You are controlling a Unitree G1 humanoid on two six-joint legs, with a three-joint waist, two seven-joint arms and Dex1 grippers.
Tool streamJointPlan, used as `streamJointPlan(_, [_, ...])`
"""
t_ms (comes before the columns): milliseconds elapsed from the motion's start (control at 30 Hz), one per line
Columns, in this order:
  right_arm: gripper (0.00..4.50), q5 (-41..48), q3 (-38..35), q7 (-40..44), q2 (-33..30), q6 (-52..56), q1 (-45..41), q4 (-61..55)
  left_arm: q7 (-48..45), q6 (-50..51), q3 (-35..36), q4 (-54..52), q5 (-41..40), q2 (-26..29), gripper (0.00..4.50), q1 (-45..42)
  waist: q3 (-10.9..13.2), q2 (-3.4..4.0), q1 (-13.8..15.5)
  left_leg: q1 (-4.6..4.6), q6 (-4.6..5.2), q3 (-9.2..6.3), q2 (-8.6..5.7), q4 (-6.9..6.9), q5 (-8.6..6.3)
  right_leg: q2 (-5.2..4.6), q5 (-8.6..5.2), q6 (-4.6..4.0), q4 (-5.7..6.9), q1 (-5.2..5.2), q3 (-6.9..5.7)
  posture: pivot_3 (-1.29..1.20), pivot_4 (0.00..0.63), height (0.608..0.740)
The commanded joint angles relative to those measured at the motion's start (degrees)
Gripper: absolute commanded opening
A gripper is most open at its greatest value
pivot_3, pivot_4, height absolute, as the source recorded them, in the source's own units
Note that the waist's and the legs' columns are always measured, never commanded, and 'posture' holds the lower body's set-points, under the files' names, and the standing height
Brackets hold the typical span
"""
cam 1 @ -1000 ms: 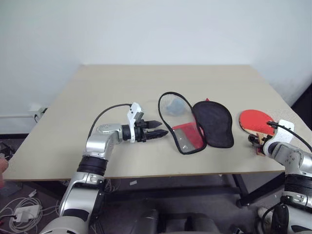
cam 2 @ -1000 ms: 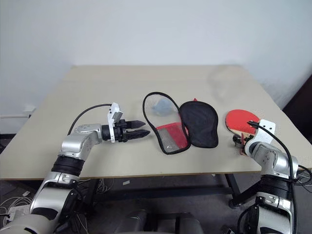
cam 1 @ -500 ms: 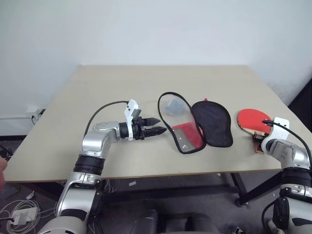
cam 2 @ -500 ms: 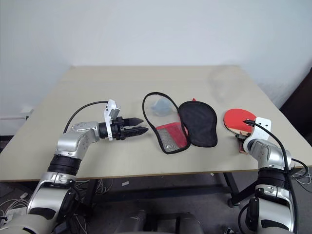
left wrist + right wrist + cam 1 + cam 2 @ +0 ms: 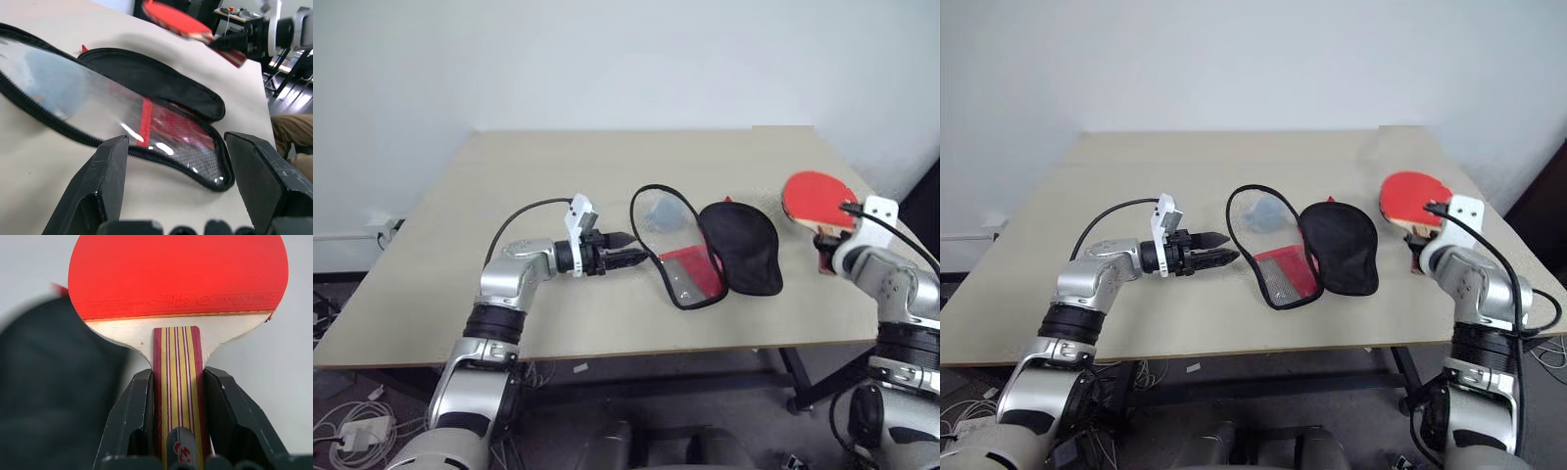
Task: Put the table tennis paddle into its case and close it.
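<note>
Table tennis paddle (image 5: 177, 279) in right gripper (image 5: 177, 396)

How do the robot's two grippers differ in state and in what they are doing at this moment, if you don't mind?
The left gripper is open and empty, pointing at the case; the right gripper is shut on the table tennis paddle by its handle. The left hovers beside the case; the right holds the paddle clear of the table. Both have black fingers.

The left gripper (image 5: 634, 257) reaches forward with jaws spread, while the right gripper's (image 5: 177, 396) jaws are clamped.
</note>
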Motion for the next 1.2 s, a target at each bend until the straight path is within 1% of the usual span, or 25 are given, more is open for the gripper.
streamJointPlan(33, [1.14,0.9,0.8,-3.6,4.7,1.9,-5.2,-3.7,0.4,-0.3,0.0,-0.4,0.4,0.0,3.35,-2.1,0.0,0.01,-0.1,0.00,-0.01,0.00,0.00,-0.01,0.00,0.01,0.00,0.00,0.00,-0.01,0.01,0.00,0.000,0.701])
streamJointPlan(100, [1.14,0.7,1.6,-5.4,8.4,2.6,-6.4,-3.6,0.7,0.6,-0.3,-0.4,0.3,-0.2,3.35,-2.3,0.0,0.01,0.0,0.00,-0.04,0.01,0.00,-0.05,0.03,0.03,0.01,0.01,0.00,-0.02,-0.01,0.00,0.000,0.701])
streamJointPlan(200, [1.14,0.3,3.2,-6.4,12.1,2.7,-6.1,-3.9,1.2,1.4,-0.4,-0.8,0.2,-0.6,3.35,-2.4,0.0,0.02,0.2,-0.01,-0.06,0.03,0.00,-0.08,0.03,0.04,0.02,0.02,0.00,-0.03,-0.08,0.00,0.000,0.701])
streamJointPlan(333, [1.14,-0.8,6.4,-6.2,14.7,1.4,-3.5,-3.4,1.3,1.5,-0.5,-0.8,0.3,-0.8,3.35,-2.1,0.0,0.02,0.2,-0.03,-0.09,0.13,-0.06,-0.11,0.04,0.09,0.04,0.03,0.01,-0.05,-0.30,0.00,0.000,0.701])
streamJointPlan(433, [1.14,-1.7,7.7,-5.6,14.5,-0.4,-1.4,-1.9,1.4,1.5,-0.5,-1.0,0.3,-1.0,3.35,-1.9,0.0,0.02,0.2,-0.03,-0.22,0.20,-0.14,-0.22,0.12,0.14,0.05,0.06,0.01,-0.08,-0.38,0.00,0.000,0.701])
streamJointPlan(600, [1.14,-2.8,8.6,-4.1,12.8,-3.0,1.2,1.2,1.2,0.7,-1.0,-1.1,0.8,-0.9,3.35,-1.8,0.0,0.01,0.0,-0.02,-1.00,0.26,-0.62,-0.97,0.60,-0.28,0.12,0.17,0.03,-0.39,-0.29,0.00,0.000,0.701])
streamJointPlan(733, [1.14,-3.5,9.1,-3.6,12.3,-4.7,2.4,3.1,1.2,1.0,-0.7,-0.8,0.6,-0.9,3.35,-2.0,0.0,0.01,0.0,-0.02,-1.08,0.25,-0.56,-1.03,0.65,-0.17,0.12,0.18,0.03,-0.41,-0.30,0.00,0.000,0.701])
streamJointPlan(867, [1.14,-5.2,11.3,-2.7,11.7,-6.7,3.8,4.2,1.0,0.8,-0.9,-0.7,0.7,-0.7,3.35,-2.1,0.0,0.00,0.0,-0.01,-1.09,0.24,-0.55,-1.03,0.66,-0.17,0.12,0.18,0.03,-0.39,-0.31,0.00,0.000,0.701])
streamJointPlan(1200, [1.14,-8.0,13.4,-1.9,10.5,-10.3,4.1,5.8,0.3,1.1,-0.9,-0.7,0.7,-0.6,3.35,-2.3,0.0,-0.01,0.0,-0.01,-1.09,0.20,-0.55,-0.98,0.66,-0.19,0.12,0.18,0.03,-0.35,-0.34,0.00,0.000,0.701])
